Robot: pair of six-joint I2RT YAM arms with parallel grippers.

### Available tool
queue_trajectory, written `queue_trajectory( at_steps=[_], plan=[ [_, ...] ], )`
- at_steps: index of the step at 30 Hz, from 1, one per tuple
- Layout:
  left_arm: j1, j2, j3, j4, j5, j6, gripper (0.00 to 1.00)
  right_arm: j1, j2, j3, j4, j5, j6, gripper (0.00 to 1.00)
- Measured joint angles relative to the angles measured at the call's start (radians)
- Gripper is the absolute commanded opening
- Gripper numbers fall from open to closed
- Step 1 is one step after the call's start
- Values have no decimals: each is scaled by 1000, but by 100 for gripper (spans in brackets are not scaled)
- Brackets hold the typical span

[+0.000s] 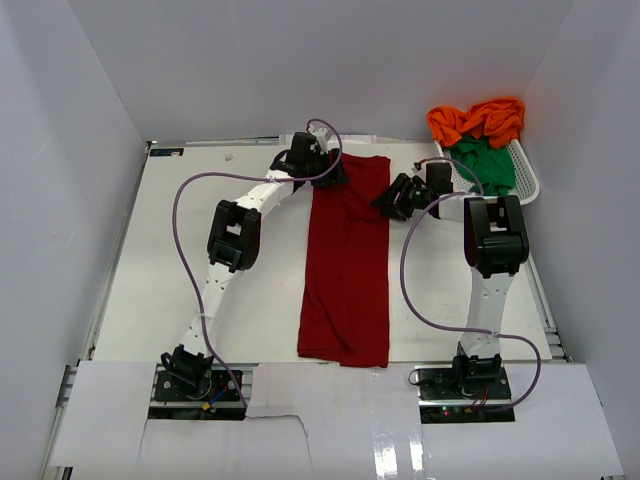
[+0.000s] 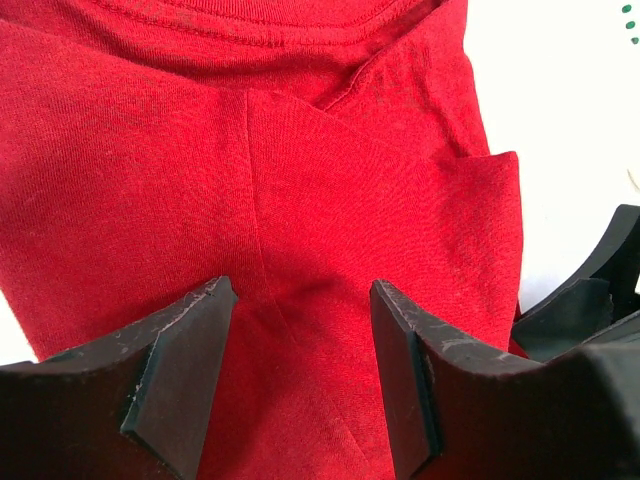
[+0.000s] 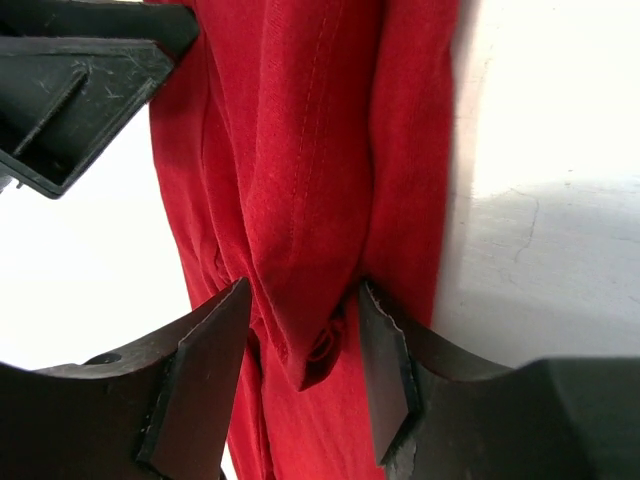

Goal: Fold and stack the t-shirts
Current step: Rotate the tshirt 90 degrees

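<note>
The left gripper [image 2: 300, 310] stands wide open over flat cloth, holding nothing. The right gripper [image 3: 303, 310] sits half-closed around a bunched hem, grip unclear. The long dark red fabric t-shirt [image 1: 345, 270] lies mid-frame: pinch both upper corners evenly before folding.

The dark red t-shirt [image 1: 345, 270] was soft, matt knit cloth with stitched seams. The fingers [image 2: 180, 370] of the left gripper [image 2: 302, 290] were matt black plastic, scuffed grey at their edges. Beside the t-shirt, the white table [image 3: 560, 150] looked smooth, faintly glossy, hairline-cracked.
</note>
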Motion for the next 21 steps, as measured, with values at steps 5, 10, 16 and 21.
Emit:
queue_trajectory(
  at_steps=[5,10,16,21],
  plan=[
    [0,0,0,0,-1,3,69,-2,2,-57,131,-5,81,50],
    [0,0,0,0,-1,6,69,-2,19,-79,229,2,150,48],
    [0,0,0,0,-3,6,69,-5,19,-112,314,45,209,48],
    [0,0,0,0,-4,6,69,-12,19,-127,369,99,243,48]
  ],
)
